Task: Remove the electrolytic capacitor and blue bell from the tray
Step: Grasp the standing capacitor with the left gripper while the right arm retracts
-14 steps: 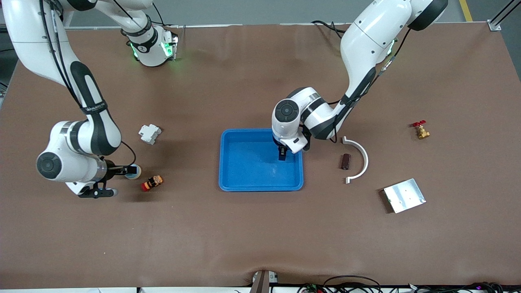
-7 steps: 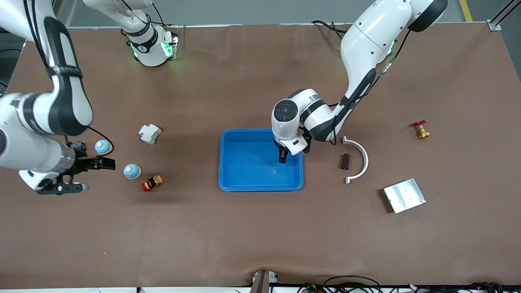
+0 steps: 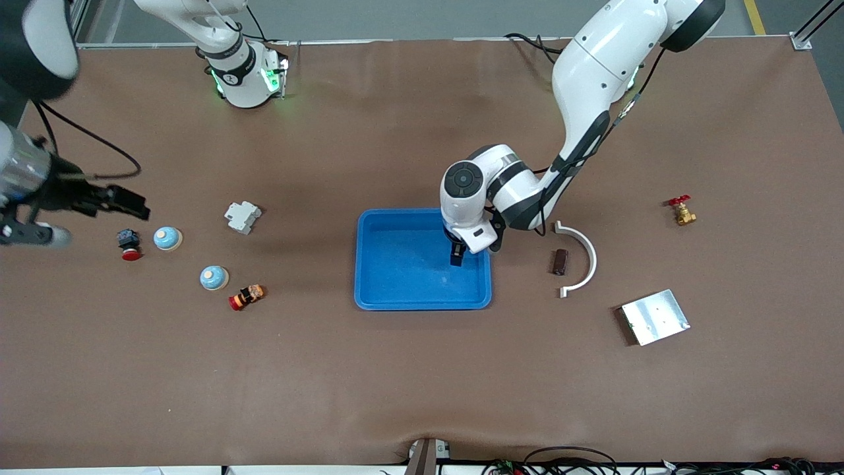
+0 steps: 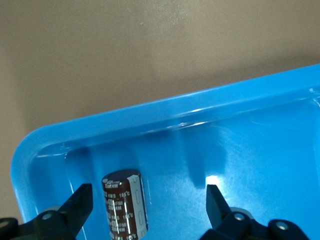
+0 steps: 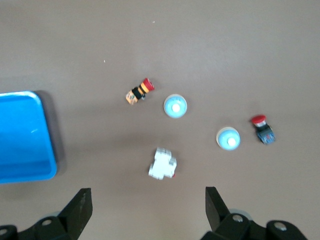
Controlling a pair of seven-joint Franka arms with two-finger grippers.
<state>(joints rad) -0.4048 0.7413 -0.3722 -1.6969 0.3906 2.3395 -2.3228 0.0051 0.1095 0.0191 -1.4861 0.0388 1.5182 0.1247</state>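
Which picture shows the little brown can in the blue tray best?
The left wrist view is best: the capacitor lies close up between the left gripper's open fingers, lying in the blue tray, printing visible. In the front view the left arm hides it. The right wrist view shows only the tray's corner, no capacitor.

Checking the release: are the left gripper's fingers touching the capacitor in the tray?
Apart. The left wrist view shows the capacitor lying in the blue tray between the left gripper's open fingers, with tray floor visible either side.

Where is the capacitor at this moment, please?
The capacitor lies in the blue tray, in a corner at the left arm's end, between the open fingers of the left gripper.
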